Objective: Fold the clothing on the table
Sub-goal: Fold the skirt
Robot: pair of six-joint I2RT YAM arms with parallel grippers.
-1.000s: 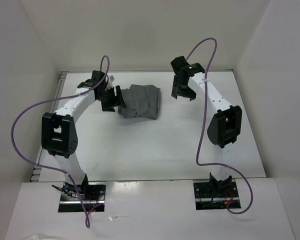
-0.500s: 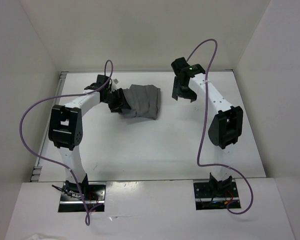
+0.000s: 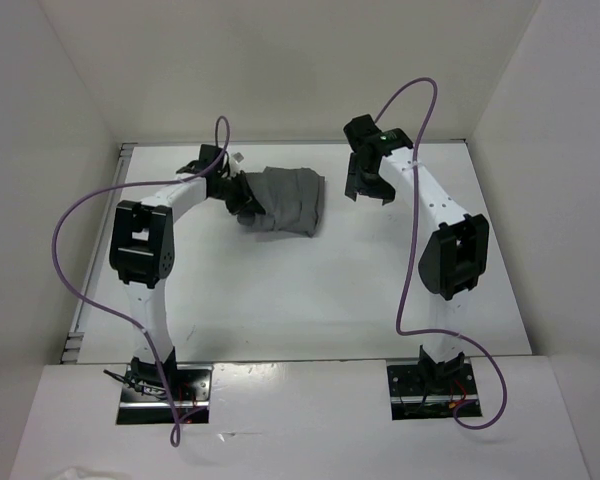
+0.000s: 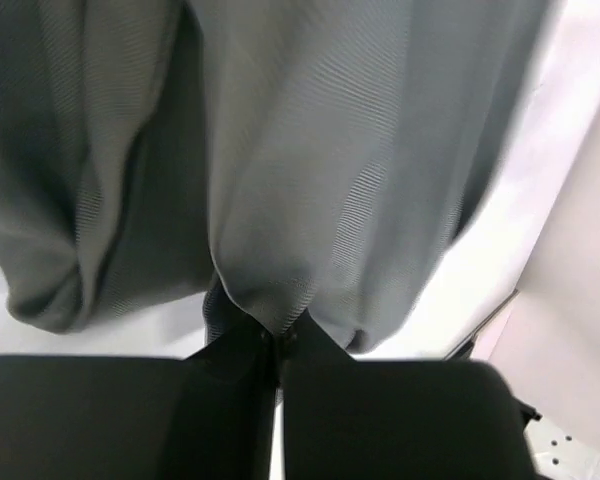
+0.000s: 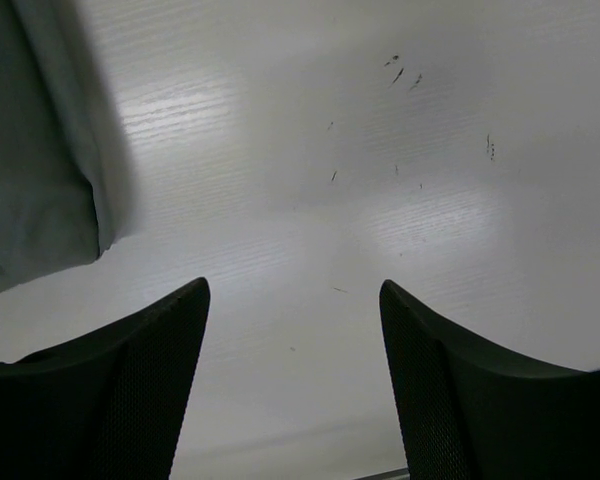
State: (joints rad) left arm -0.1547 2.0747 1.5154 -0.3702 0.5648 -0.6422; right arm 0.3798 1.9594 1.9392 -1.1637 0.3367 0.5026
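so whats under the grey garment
The grey garment lies on the white table, with bare surface showing around its edges. The left gripper is shut on a fold at its edge. Anything beneath the bunched fabric is covered.

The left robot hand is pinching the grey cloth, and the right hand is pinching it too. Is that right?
Not quite. The left gripper is pinching the clothing, but the right one isn't. The right wrist view shows the right gripper open over the bare table, with the clothing off to its side.
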